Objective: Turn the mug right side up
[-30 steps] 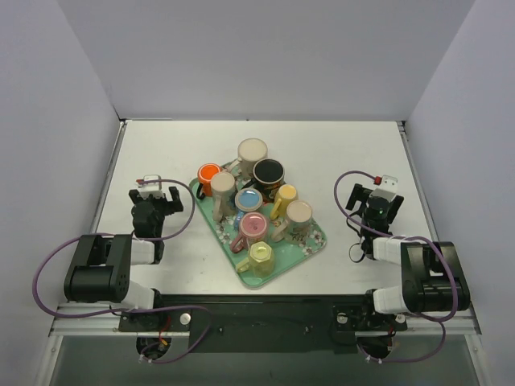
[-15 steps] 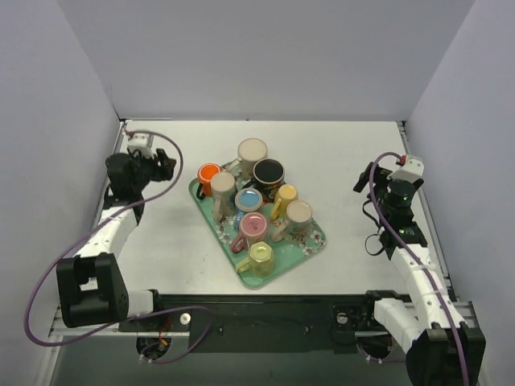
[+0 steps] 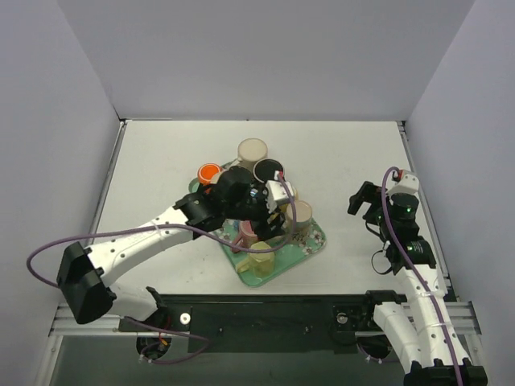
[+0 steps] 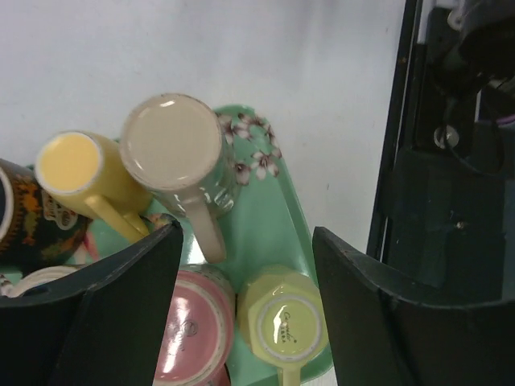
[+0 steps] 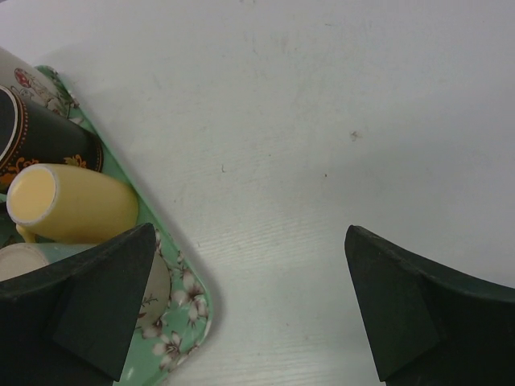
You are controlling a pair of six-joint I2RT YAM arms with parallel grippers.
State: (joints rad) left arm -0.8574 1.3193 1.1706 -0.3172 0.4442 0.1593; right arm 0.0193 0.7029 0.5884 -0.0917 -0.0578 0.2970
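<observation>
A green flowered tray (image 3: 315,239) holds several mugs. In the left wrist view a yellow-green mug (image 4: 283,322) stands bottom up at the tray's near corner, with a pink mug (image 4: 189,338) bottom up beside it. A beige mug (image 4: 173,146) also stands bottom up, and a yellow mug (image 4: 74,167) stands next to it. My left gripper (image 4: 247,241) is open and empty above the tray, over the pink and yellow-green mugs (image 3: 260,256). In the top view it (image 3: 268,219) hides the tray's middle. My right gripper (image 5: 249,241) is open and empty over bare table right of the tray.
An orange mug (image 3: 208,172), a tall beige mug (image 3: 252,150) and a black mug (image 3: 268,170) stand at the tray's far end. The right wrist view shows the tray's corner (image 5: 187,322), the yellow mug (image 5: 72,205) and the black mug (image 5: 40,145).
My left arm has swung from the table's far left edge to above the tray. My right gripper has shifted a little nearer and toward the tray.
</observation>
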